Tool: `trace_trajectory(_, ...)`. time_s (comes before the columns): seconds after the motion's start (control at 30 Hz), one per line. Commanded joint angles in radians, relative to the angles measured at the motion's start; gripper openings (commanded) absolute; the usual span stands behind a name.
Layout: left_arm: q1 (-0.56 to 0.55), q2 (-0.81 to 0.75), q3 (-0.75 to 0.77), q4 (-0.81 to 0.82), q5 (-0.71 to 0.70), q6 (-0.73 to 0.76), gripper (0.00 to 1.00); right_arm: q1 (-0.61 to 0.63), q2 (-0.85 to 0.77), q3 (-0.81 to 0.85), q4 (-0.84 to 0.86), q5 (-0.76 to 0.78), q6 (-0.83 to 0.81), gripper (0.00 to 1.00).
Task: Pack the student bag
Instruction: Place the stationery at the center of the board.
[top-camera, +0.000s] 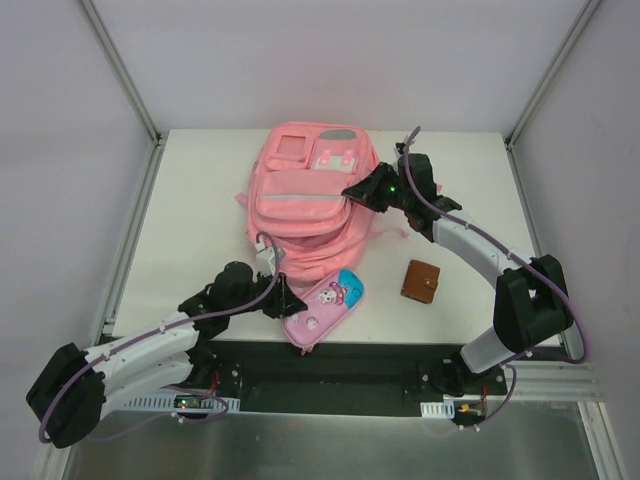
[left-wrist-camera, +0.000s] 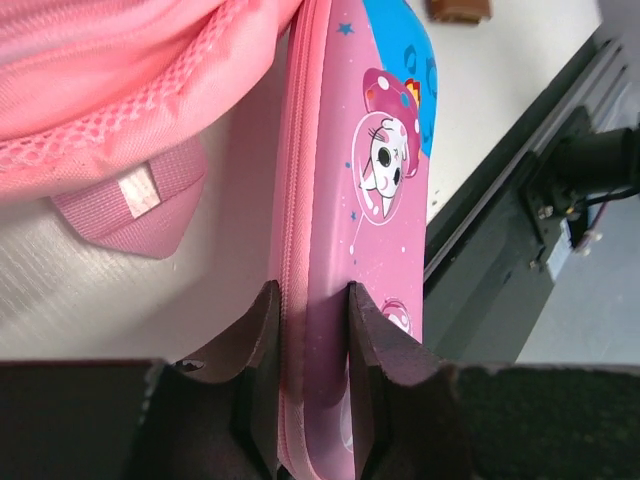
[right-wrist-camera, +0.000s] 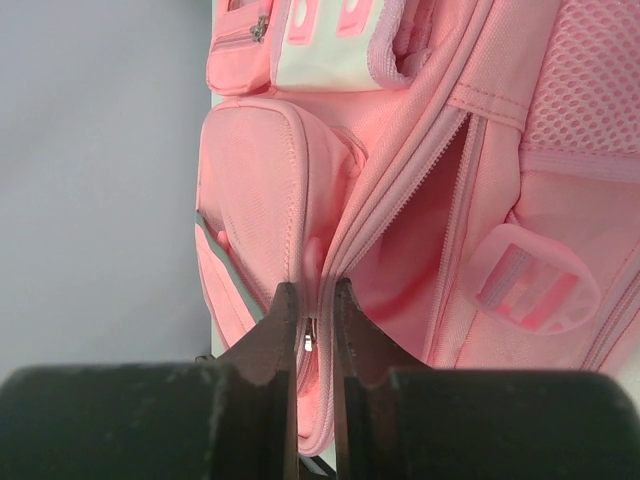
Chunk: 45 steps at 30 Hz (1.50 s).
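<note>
The pink student bag (top-camera: 300, 200) lies flat at the back middle of the table, front pockets up. Its main zip (right-wrist-camera: 400, 190) gapes open in the right wrist view. My right gripper (top-camera: 352, 192) is at the bag's right side, shut on the zipped edge of the bag's opening (right-wrist-camera: 314, 295), and a small metal zip pull shows between the jaws. A pink cartoon pencil case (top-camera: 325, 305) lies just in front of the bag. My left gripper (top-camera: 285, 300) is shut on the case's near-left end (left-wrist-camera: 312, 300), one jaw on each face beside its zip seam.
A brown wallet (top-camera: 421, 281) lies on the white table to the right of the pencil case. A pink strap tab (left-wrist-camera: 135, 205) of the bag rests on the table beside the case. The table's front edge and black rail (top-camera: 350, 350) run just in front of the case.
</note>
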<state>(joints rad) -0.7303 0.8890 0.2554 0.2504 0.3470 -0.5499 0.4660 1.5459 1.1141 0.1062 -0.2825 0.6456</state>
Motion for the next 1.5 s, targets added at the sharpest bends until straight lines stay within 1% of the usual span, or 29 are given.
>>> trace_trajectory(0.0,-0.003,-0.105,0.019,0.012,-0.082,-0.088,0.00,0.003,-0.064,0.029,0.145,-0.076,0.032,0.01)
trace_trajectory(0.17,-0.004,-0.050,0.079,0.013,0.055,-0.082,0.00,0.005,-0.067,0.024,0.145,-0.075,0.032,0.01)
trace_trajectory(0.23,-0.003,-0.054,0.073,0.016,0.021,-0.099,0.00,0.005,-0.072,0.026,0.145,-0.075,0.034,0.01)
trace_trajectory(0.3,-0.004,-0.084,0.042,0.046,0.023,-0.104,0.00,0.005,-0.072,0.027,0.144,-0.078,0.032,0.01)
trace_trajectory(0.33,-0.003,-0.110,0.045,0.020,0.017,-0.099,0.00,0.003,-0.073,0.032,0.144,-0.081,0.034,0.01)
trace_trajectory(0.5,-0.004,-0.192,0.054,0.010,-0.062,-0.101,0.00,0.007,-0.070,0.039,0.141,-0.087,0.031,0.01)
trace_trajectory(0.57,-0.004,-0.219,0.070,-0.020,-0.101,-0.107,0.00,0.008,-0.072,0.038,0.139,-0.087,0.031,0.01)
trace_trajectory(0.83,0.002,-0.283,0.061,-0.056,-0.313,-0.177,0.00,0.011,-0.095,0.038,0.127,-0.092,0.022,0.01)
trace_trajectory(1.0,0.037,-0.245,0.053,0.029,-0.367,-0.231,0.00,0.013,-0.105,0.036,0.125,-0.092,0.020,0.01)
trace_trajectory(1.03,0.064,-0.234,0.051,0.039,-0.370,-0.273,0.00,0.014,-0.107,0.036,0.125,-0.093,0.022,0.01)
trace_trajectory(1.1,0.087,-0.223,0.033,0.076,-0.384,-0.292,0.00,0.017,-0.112,0.039,0.124,-0.099,0.020,0.01)
trace_trajectory(1.23,0.183,-0.202,0.019,0.165,-0.407,-0.337,0.00,0.028,-0.119,0.029,0.122,-0.104,0.019,0.01)
trace_trajectory(1.33,0.245,-0.156,0.022,0.260,-0.401,-0.350,0.00,0.040,-0.124,0.015,0.127,-0.110,0.025,0.01)
trace_trajectory(1.37,0.255,-0.138,0.028,0.324,-0.408,-0.354,0.00,0.045,-0.127,0.009,0.135,-0.113,0.034,0.01)
trace_trajectory(1.43,0.256,-0.076,0.038,0.390,-0.430,-0.358,0.00,0.062,-0.136,-0.003,0.144,-0.110,0.038,0.01)
trace_trajectory(1.47,0.261,-0.056,0.038,0.465,-0.436,-0.363,0.00,0.068,-0.139,-0.014,0.147,-0.109,0.040,0.01)
